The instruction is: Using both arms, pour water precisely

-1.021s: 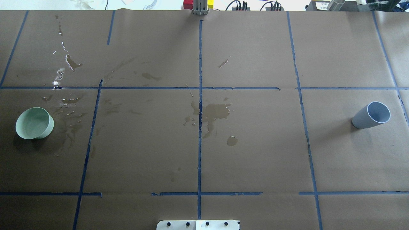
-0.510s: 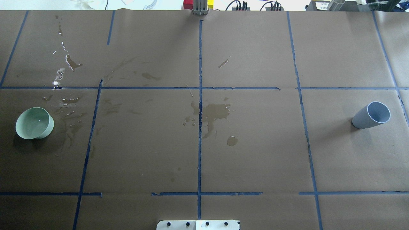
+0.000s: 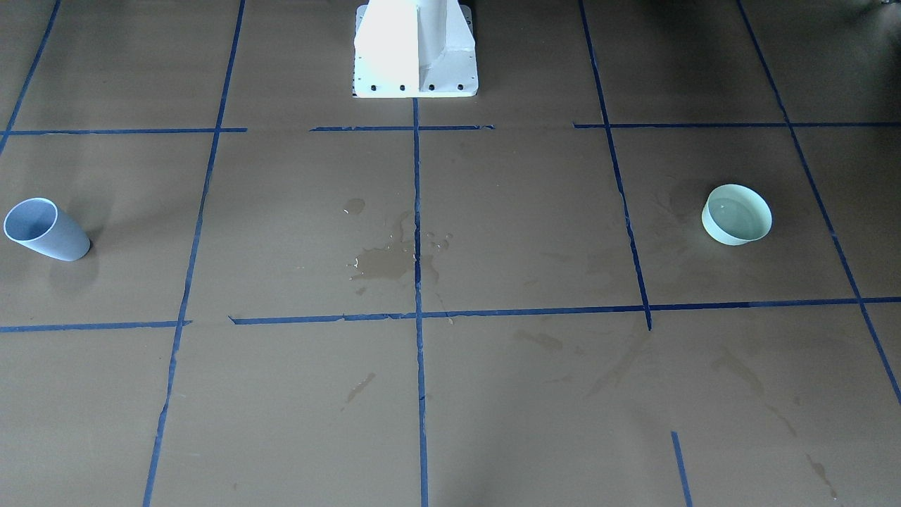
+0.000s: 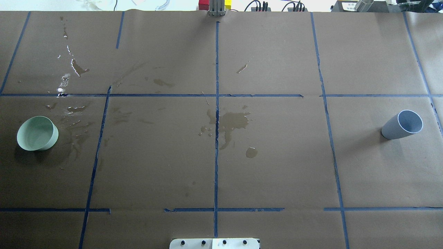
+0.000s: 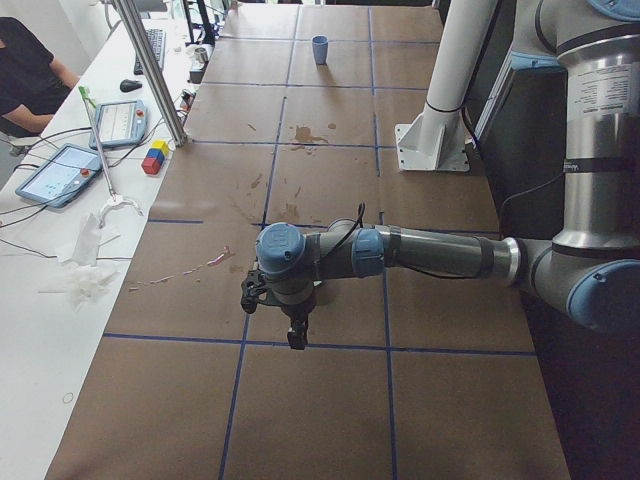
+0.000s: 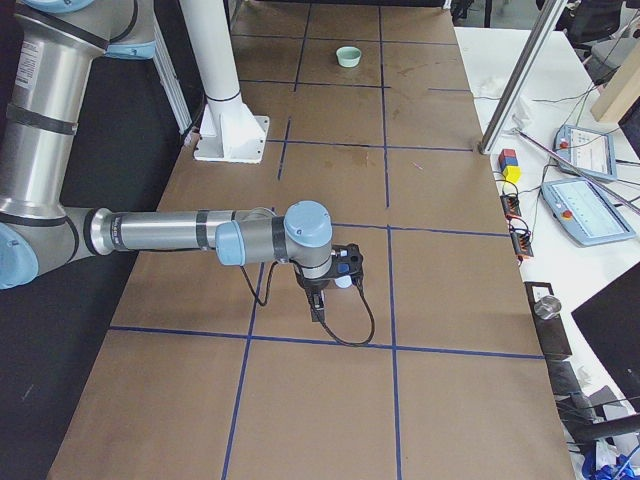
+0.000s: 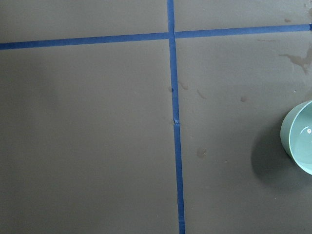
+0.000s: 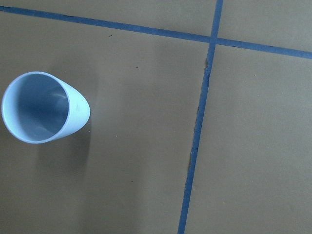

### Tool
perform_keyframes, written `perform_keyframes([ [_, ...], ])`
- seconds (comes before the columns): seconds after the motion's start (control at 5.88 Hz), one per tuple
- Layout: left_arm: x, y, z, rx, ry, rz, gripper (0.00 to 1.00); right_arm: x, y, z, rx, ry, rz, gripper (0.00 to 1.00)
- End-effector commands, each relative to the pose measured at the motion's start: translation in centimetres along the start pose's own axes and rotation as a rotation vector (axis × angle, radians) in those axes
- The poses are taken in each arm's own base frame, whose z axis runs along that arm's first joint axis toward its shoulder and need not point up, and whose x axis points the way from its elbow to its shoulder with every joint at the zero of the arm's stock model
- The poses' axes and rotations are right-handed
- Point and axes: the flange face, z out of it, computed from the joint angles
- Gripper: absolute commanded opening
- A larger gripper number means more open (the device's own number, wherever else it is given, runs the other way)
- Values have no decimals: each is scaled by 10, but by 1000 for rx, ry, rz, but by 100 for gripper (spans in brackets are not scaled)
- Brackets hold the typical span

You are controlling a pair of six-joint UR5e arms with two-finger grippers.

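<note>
A pale green bowl (image 4: 37,133) stands upright at the table's left, with a faint shimmer of water (image 3: 735,215) inside. At the right stands a blue-grey cup (image 4: 402,124), which looks empty in the right wrist view (image 8: 44,107). Both arms show only in the side views. The left gripper (image 5: 297,337) hangs above the paper near the bowl, which sits at the left wrist view's right edge (image 7: 300,144). The right gripper (image 6: 318,307) hangs beside the cup. I cannot tell whether either gripper is open or shut. Neither holds anything that I can see.
Spilled water makes a puddle (image 4: 232,122) at the table's middle, and wet streaks (image 4: 74,67) lie beyond the bowl. Blue tape lines divide the brown paper. The white pedestal (image 3: 415,49) stands at the robot's edge. A person's arm (image 5: 30,80) and tablets are at a side desk.
</note>
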Motion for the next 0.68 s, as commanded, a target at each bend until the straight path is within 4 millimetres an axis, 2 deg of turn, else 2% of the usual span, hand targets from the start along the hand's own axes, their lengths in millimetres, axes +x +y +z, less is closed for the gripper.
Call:
perform_keyframes([
  [0.0,-1,0,2,0,-1,2,100,1,2,0,-2,5,2,100],
  [0.51,3,-2,6,-9,-6,22,100,3,3,3,-7,1,6,100],
])
